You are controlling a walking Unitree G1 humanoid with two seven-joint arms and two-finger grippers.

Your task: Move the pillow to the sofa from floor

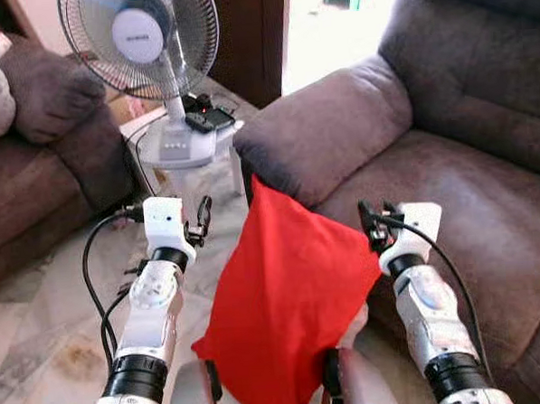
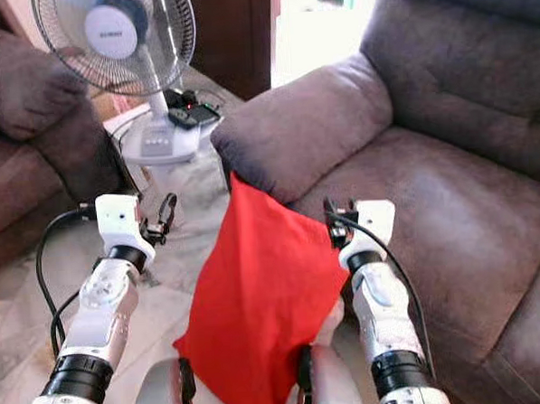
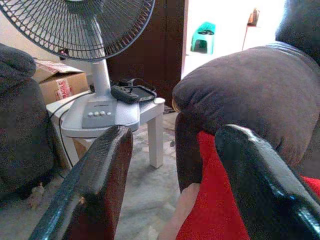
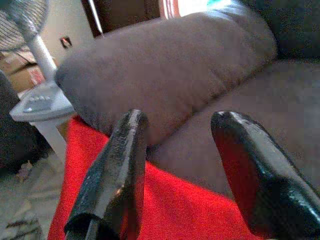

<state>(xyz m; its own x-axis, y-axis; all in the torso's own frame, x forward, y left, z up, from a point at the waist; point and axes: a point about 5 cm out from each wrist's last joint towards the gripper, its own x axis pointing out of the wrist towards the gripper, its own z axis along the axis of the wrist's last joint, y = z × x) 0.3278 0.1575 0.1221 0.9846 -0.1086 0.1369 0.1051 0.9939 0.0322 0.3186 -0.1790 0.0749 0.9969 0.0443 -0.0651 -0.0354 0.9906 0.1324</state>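
The left gripper (image 3: 170,185) is raised in front of the robot with its two black fingers (image 3: 100,190) spread apart and nothing between them. Its wrist view looks past those fingers at the sofa arm and at a corner of the red pillow just beside the gripper. In the head views the left gripper (image 1: 201,219) stands close to the pillow's left edge, and whether it touches the cloth cannot be told.

The right gripper (image 4: 175,170) is also spread, its fingers (image 4: 117,175) held apart over the red cloth and the sofa seat; it grips nothing. In the head views it (image 2: 331,219) sits at the pillow's right edge, close against it.

The red pillow (image 1: 284,301) is between the two arms, on the floor, standing on end and tilted, its top corner against the front of the sofa's armrest. Its lower part goes down between the robot's grey parts at the bottom of the view.

The brown sofa (image 1: 469,192) fills the right side, its padded armrest (image 1: 330,131) just behind the pillow. Left of the armrest a white stand fan (image 1: 144,46) sits on a small white table (image 3: 150,107) with a dark remote (image 3: 125,93) by its base. A second brown sofa (image 1: 33,169) is at the far left, on the tiled floor (image 1: 41,332).
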